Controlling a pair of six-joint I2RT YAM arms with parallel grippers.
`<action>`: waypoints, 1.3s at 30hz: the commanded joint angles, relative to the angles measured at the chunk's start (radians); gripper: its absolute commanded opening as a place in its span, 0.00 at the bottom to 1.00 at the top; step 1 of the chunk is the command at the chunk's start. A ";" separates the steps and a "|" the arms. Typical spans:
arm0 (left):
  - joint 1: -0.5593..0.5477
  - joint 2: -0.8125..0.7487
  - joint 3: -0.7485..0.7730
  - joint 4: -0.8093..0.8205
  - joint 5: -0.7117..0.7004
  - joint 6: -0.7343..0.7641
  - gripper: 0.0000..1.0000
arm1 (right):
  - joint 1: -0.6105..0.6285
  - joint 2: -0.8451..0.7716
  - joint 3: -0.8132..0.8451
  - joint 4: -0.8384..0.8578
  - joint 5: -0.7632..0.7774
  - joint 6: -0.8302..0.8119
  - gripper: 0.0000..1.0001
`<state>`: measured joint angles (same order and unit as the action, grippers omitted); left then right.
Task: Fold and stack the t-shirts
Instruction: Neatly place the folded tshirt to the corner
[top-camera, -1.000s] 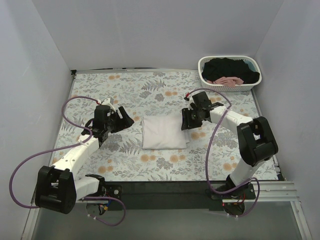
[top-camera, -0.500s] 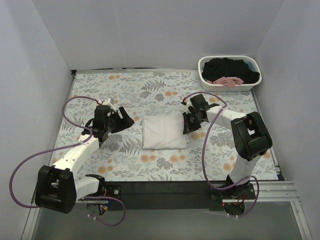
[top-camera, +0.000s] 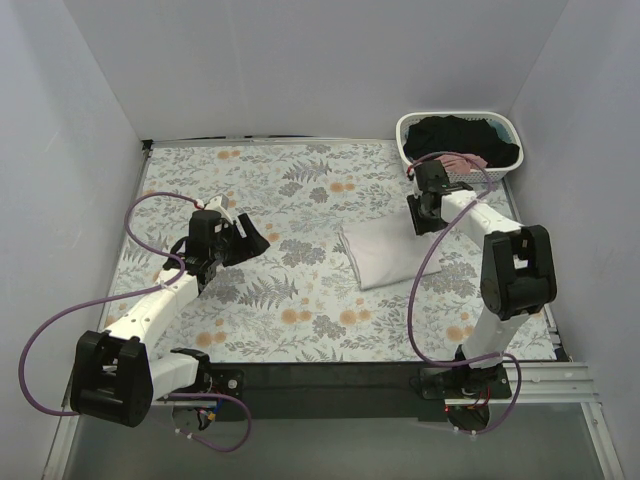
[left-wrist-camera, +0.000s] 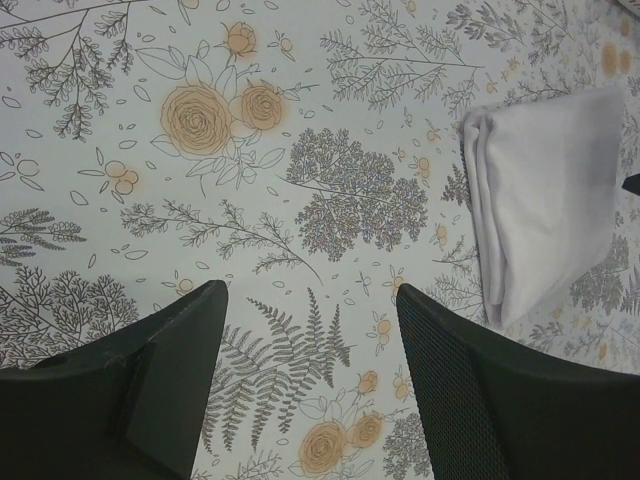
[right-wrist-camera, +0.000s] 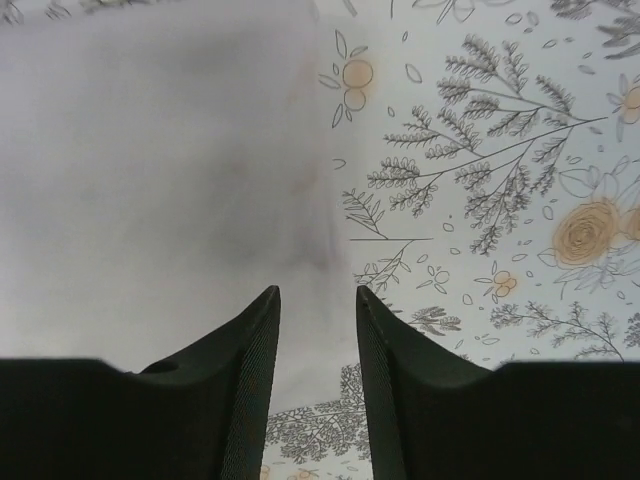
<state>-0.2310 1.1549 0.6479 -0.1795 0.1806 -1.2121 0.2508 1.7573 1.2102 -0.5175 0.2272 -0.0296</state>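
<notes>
Watching right gripper (top-camera: 424, 213) at far corner of folded white t-shirt (top-camera: 388, 255), right of tablecloth (top-camera: 300, 180) centre: jaws nearly together, can't tell if pinching cloth; left gripper (top-camera: 250, 238) well apart, jaws spread, empty.

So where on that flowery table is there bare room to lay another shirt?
The widest bare patch of tablecloth lies between the left fingers and the folded white shirt, running to the far edge. A second strip lies nearer than the shirt. The far right is crowded: basket, right arm and shirt sit close together.
</notes>
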 joint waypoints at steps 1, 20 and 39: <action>0.002 -0.012 0.027 0.006 0.010 0.008 0.67 | 0.044 -0.062 0.107 -0.067 0.029 -0.013 0.44; 0.002 -0.021 0.022 0.009 0.019 0.009 0.67 | 0.508 0.112 0.147 -0.090 0.058 0.148 0.56; 0.001 -0.027 0.021 0.009 0.026 0.011 0.67 | 0.478 0.182 0.046 -0.084 0.422 0.076 0.01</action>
<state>-0.2310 1.1542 0.6479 -0.1795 0.1997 -1.2114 0.7887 1.9358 1.2858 -0.5892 0.5087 0.0807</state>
